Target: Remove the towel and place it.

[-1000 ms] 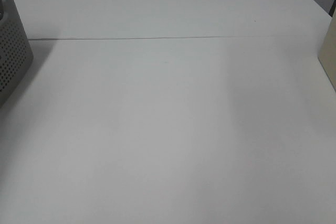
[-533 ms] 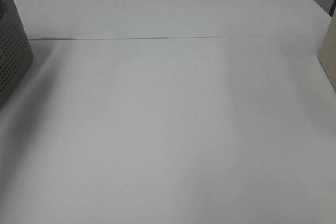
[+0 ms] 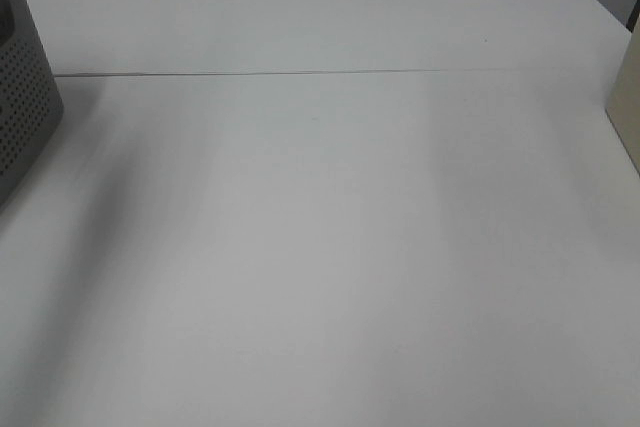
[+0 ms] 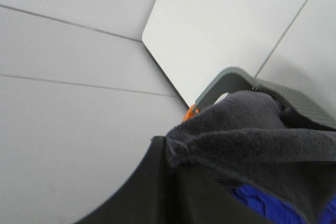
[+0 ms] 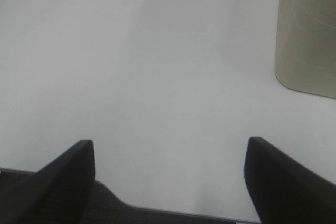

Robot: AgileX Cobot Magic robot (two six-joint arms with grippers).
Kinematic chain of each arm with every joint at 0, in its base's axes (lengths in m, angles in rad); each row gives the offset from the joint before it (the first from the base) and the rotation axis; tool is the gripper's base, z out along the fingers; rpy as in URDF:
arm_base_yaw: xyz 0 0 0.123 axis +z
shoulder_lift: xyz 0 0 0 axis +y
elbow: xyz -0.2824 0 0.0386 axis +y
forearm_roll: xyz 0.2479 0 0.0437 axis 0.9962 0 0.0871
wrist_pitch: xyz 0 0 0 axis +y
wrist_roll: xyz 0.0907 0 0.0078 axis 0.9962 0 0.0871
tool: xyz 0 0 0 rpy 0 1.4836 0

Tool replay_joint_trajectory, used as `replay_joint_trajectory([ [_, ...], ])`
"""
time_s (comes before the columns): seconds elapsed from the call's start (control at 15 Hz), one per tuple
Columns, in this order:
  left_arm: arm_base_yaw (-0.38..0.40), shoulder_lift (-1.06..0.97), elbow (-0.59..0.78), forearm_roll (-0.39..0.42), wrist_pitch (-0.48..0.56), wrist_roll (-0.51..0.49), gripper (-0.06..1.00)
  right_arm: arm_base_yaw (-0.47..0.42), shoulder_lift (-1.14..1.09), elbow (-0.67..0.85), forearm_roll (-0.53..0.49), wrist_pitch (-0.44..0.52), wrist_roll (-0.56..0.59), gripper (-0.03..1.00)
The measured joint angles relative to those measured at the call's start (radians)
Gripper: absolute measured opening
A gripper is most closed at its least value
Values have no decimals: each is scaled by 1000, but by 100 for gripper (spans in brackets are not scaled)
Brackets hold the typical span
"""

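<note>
The towel (image 4: 247, 129), dark charcoal and fuzzy, shows only in the left wrist view. It is bunched up over the rim of the grey basket (image 4: 226, 80). My left gripper (image 4: 170, 158) is shut on the towel's edge, with one dark finger (image 4: 152, 192) showing beside the fold. In the right wrist view my right gripper (image 5: 168, 166) is open over bare white table, with nothing between its fingers. The exterior high view shows neither gripper and no towel, only the basket's perforated side (image 3: 20, 107) at the left edge.
A white table (image 3: 320, 227) with a seam across its far part. A beige object (image 3: 627, 97) stands at the right edge, and it also appears near my right gripper as a beige object (image 5: 307, 30). Under the towel lie something blue (image 4: 262, 200) and an orange bit (image 4: 190, 114).
A shadow has spread and darkened over the table's left side and the basket. Nothing else has visibly moved.
</note>
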Motion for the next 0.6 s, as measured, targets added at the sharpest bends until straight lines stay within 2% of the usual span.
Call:
replay_joint_trajectory([
  [0.2, -123, -32, 0, -3, 0, -108, 0, 0, 0, 0, 0, 0, 0, 76],
  [0.27, -174, -34, 0, -35, 0, -175, 0, 0, 0, 0, 1, 0, 0, 76],
  [0.33, -202, -34, 0, -65, 0, -198, 0, 0, 0, 0, 8, 0, 0, 76],
  [0.47, -264, -34, 0, -104, 0, -200, 0, 0, 5, 0, 63, -1, -16, 76],
  [0.6, -319, -34, 0, -129, 0, -197, 0, 0, 88, -2, 180, -9, -136, 76],
])
